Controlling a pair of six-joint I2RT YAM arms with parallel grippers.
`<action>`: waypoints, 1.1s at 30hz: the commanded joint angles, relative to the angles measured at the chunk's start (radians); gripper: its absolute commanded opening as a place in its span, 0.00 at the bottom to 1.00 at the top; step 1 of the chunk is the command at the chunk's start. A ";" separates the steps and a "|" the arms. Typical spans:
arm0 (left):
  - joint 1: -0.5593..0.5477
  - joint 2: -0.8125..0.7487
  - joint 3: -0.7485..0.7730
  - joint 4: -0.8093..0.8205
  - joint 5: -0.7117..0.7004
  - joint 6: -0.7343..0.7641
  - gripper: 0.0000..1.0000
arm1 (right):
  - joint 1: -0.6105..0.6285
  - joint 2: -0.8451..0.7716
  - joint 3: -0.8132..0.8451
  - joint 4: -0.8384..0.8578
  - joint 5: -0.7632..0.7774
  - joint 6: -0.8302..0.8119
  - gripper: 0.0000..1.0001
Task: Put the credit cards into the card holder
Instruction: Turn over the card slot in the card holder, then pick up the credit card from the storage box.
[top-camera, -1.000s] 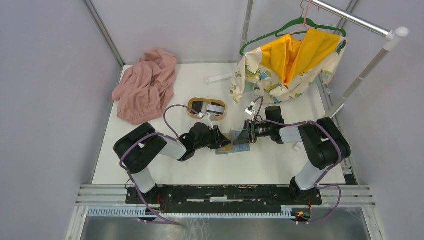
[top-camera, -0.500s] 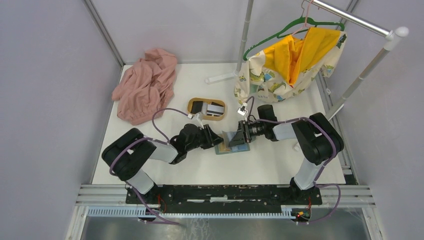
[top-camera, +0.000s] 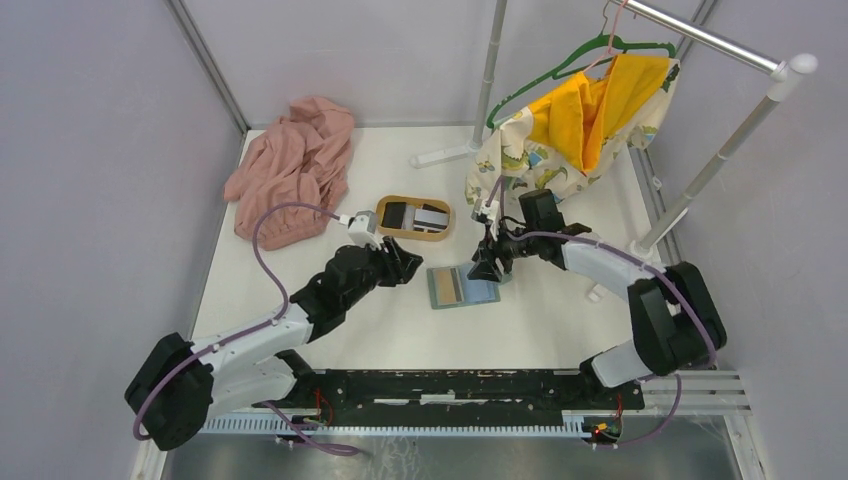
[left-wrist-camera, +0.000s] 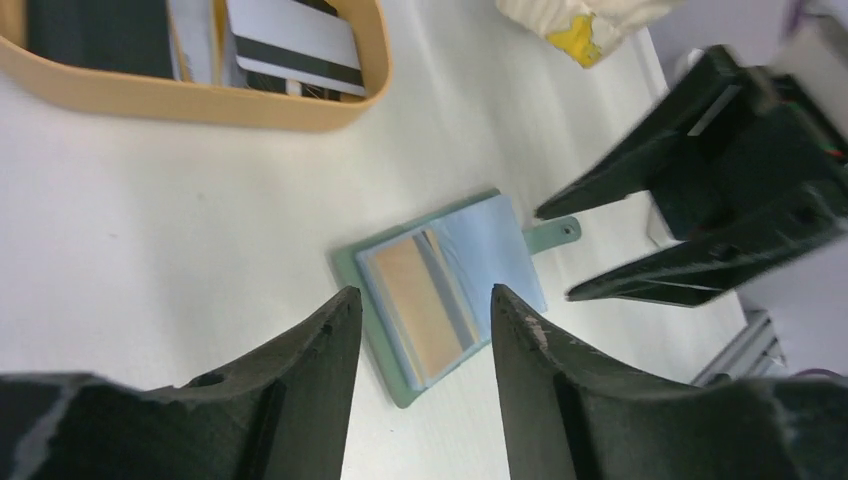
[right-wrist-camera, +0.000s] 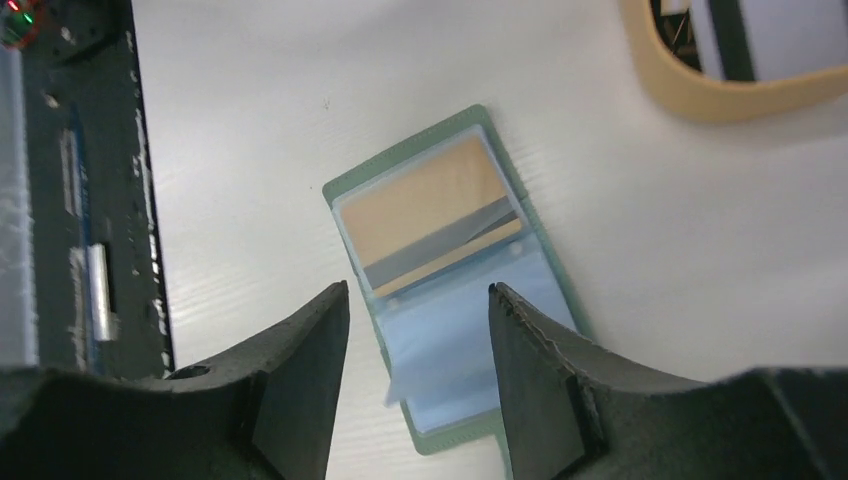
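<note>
Card holder (top-camera: 462, 287) lies open; left gripper (left-wrist-camera: 425, 294), right gripper (right-wrist-camera: 415, 290) parted nearby.

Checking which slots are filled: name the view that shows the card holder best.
Right wrist: the card holder lies open, large and sharp. Left wrist shows it whole but softer; top external, small.
</note>
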 joint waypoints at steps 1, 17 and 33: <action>0.014 -0.052 0.053 -0.104 -0.138 0.161 0.60 | 0.028 -0.190 0.034 -0.145 0.158 -0.432 0.61; 0.225 -0.045 0.021 -0.098 -0.031 0.087 0.69 | 0.221 0.156 0.559 -0.239 0.244 -0.563 0.88; 0.515 0.289 0.141 0.113 0.236 -0.017 0.65 | 0.222 0.637 0.905 0.024 0.499 0.582 0.64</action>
